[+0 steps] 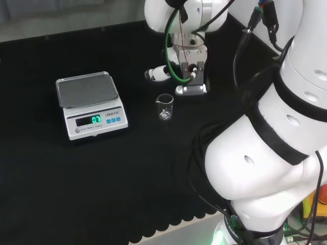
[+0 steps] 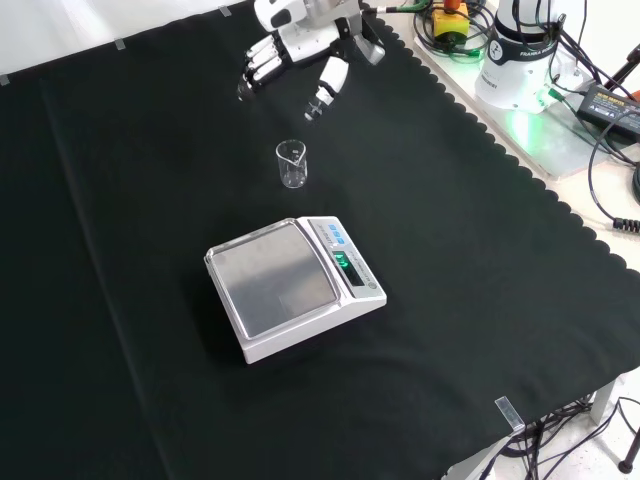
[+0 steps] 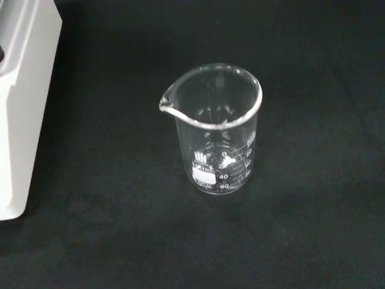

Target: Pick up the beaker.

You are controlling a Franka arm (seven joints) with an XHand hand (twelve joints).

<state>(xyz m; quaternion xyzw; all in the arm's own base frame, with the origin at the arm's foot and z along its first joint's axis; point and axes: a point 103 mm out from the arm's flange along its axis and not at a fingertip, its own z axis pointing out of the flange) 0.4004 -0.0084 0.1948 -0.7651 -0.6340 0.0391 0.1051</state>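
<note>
the glass beaker (image 2: 291,164) stands upright and empty on the black-clothed tabletop (image 2: 130,200), between the electronic scale (image 2: 292,287) and the hand (image 2: 300,45). the hand hangs above the cloth beyond the beaker in the front view, fingers (image 2: 262,64) relaxed, grasping nothing.
</note>
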